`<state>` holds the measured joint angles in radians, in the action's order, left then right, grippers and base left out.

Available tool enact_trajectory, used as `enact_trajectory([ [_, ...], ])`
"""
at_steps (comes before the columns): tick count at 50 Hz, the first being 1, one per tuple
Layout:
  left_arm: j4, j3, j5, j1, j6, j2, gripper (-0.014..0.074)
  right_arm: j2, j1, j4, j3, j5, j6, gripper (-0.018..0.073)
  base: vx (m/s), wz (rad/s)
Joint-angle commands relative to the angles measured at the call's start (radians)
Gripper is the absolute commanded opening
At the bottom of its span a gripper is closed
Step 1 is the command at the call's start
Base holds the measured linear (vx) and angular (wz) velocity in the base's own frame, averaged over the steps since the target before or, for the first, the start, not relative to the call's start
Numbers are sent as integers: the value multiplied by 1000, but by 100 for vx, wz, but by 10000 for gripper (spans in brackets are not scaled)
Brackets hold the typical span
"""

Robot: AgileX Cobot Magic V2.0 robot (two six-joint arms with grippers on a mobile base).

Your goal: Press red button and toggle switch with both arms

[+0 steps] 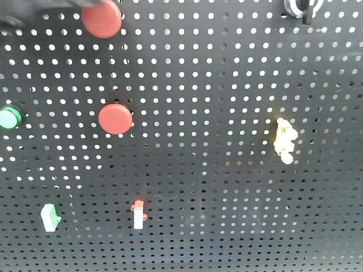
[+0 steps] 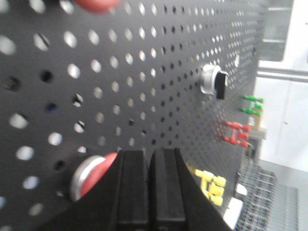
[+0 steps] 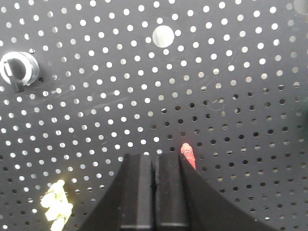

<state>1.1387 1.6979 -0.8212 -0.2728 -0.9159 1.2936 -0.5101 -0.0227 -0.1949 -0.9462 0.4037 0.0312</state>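
Red button (image 1: 102,18) sits near the board's (image 1: 232,85) top left corner, just beside the left hand (image 2: 149,156), whose fingers are pressed together, holding nothing; it looks rigid and springy, best pushed square on its dome; right hand (image 3: 155,161), likewise closed and empty, hangs well apart from the toggle switch (image 3: 18,70) at the top edge; that small stiff lever probably wants a nudge at its tip.

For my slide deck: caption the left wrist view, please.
Shut left pincer partly hiding the red button on the pegboard, toggle switch beyond.
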Motion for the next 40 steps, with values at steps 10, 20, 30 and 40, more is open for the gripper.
enact_trajectory([
  [10, -62, 32, 98, -19, 86, -13, 1, -14, -7, 6, -27, -84, -39, -3, 0, 0],
  [20, -136, 32, 147, -19, 132, 20, 1, -14, -7, 6, -27, -84, -39, -3, 0, 0],
  [30, -132, 32, 152, -19, 132, 53, 1, -14, -7, 6, -27, -74, -40, -3, 0, 0],
  [40, -133, 32, 96, -19, 86, -2, 1, -14, -7, 6, -27, -63, -97, -3, 0, 0],
])
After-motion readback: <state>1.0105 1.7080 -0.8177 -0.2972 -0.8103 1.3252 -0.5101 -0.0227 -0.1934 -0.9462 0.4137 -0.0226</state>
